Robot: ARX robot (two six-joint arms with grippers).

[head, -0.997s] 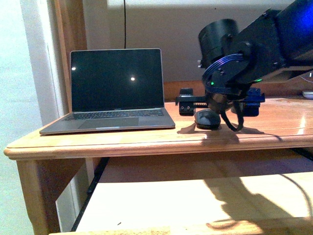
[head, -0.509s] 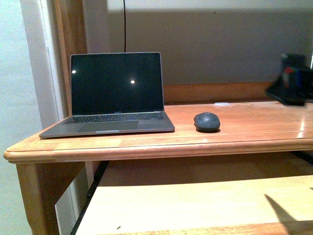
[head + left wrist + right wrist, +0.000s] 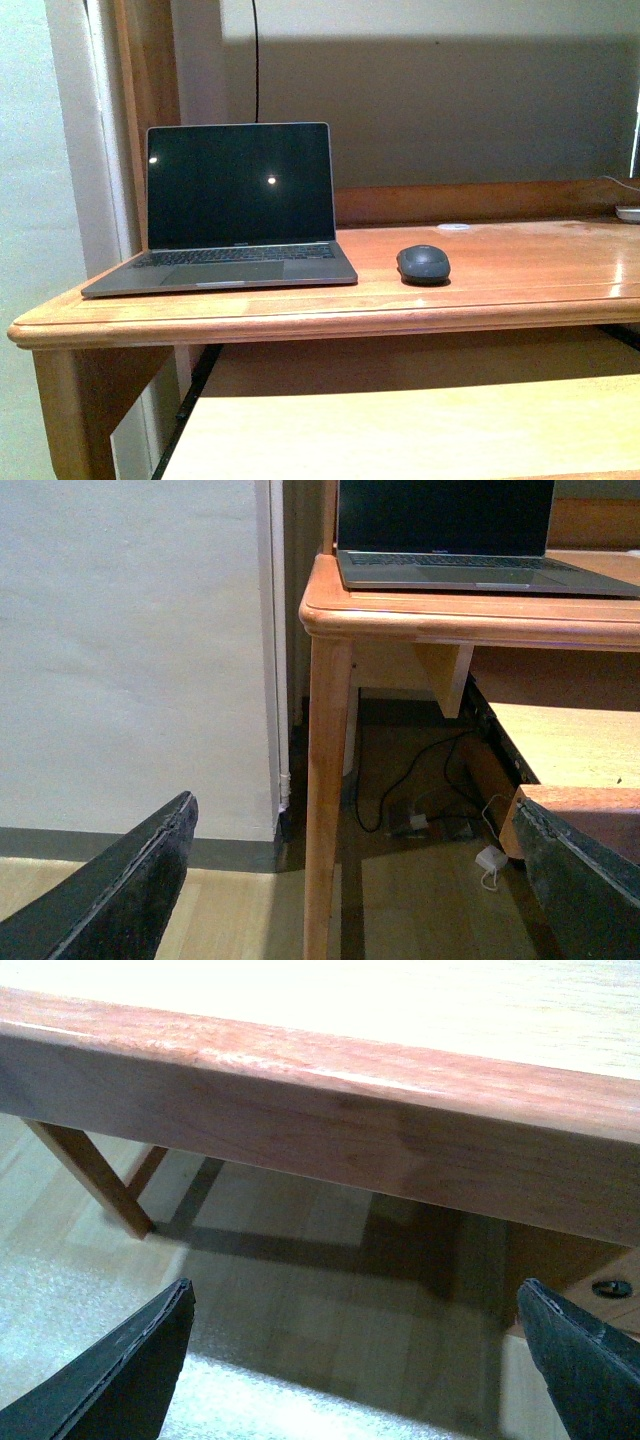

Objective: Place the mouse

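Lying on desk (image 3: 530,262), mouse (image 3: 423,264) well apart from left claw (image 3: 352,802) and right claw (image 3: 355,1285), both spread.

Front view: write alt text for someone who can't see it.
A small dark grey mouse rests on a wooden desk, just right of an open laptop with a dark screen. A flat white disc lies farther back, and no robot arm is in view.

left hand (image 3: 352,802): two black wedge-shaped fingers (image 3: 125,900), matte, edges scuffed pale | right hand (image 3: 355,1285): black tapered fingers (image 3: 580,1360), rough edges
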